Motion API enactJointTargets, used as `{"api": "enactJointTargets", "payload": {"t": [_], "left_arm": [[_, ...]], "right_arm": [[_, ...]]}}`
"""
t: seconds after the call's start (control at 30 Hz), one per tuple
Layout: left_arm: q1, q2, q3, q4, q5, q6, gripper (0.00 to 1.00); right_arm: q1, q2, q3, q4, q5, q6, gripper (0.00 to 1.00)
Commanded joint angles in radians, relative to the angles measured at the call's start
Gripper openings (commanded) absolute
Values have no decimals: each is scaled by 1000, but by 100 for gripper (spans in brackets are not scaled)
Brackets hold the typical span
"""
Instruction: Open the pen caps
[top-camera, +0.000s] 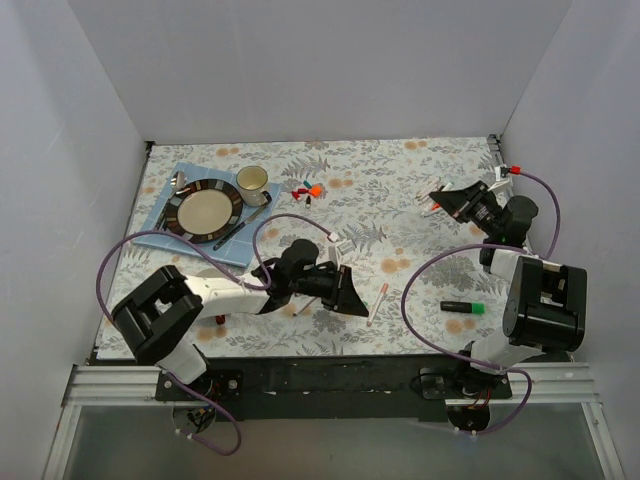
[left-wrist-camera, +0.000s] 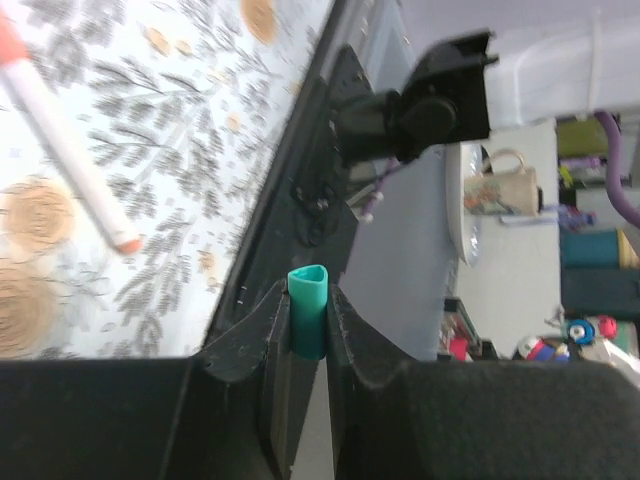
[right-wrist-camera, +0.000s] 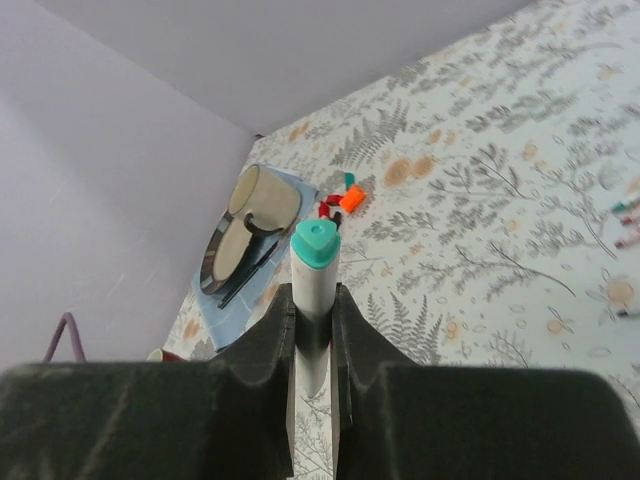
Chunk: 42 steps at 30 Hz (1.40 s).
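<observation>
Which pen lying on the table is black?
The thick marker with the green cap, beside the right arm; the other pens are thin and white.

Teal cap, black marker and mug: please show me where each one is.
teal cap (left-wrist-camera: 308, 300), left wrist view, on its side wall.
black marker (top-camera: 457, 305), top view, on its black barrel.
mug (top-camera: 251, 179), top view, on its pale inside.

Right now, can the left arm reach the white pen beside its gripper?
Probably not yet. The white pen lies unobstructed close to the left gripper, but that is shut on a teal cap.
</observation>
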Motion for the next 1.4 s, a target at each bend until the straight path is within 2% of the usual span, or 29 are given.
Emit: {"api": "enactJointTargets", "payload": {"t": [0.0,0.1,0.23,0.5,0.6,0.73,0.8,0.87,0.9,1.2,1.3,1.37], "left_arm": [[74,-111,39,-118,-127,100,0],[115,-166,45,-192,-201,152,0],[172,-217,17,-183,-228,155,0],[246,-219,-4,-168,-277,158,0],[261,-211,16,-172,-314,176,0],[289,-181,55,-175,-349,195,0],[310,-150,83,-177,-348,198,0],[327,-110,102,-178,-348,200,0],[333,-92,114,-183,-350,200,0],[365,106,336,-330,-490,295,0],[368,187,442,-418,-584,354,1],[375,253,500,-492,-642,387,1]], "right_arm": [[-38,35,37,-286,104,-176,1],[-68,74,62,-403,179,-204,1],[-78,117,121,-550,268,-230,1],[-89,200,146,-568,324,-243,4],[-92,229,168,-570,335,-245,7],[-95,263,195,-562,321,-245,21],[-95,282,207,-562,309,-244,30],[-103,294,208,-550,290,-234,32],[-106,294,205,-547,286,-233,36],[-149,271,177,-489,207,-187,41],[-155,254,159,-444,154,-173,42],[-155,248,161,-424,51,-190,42]]}}
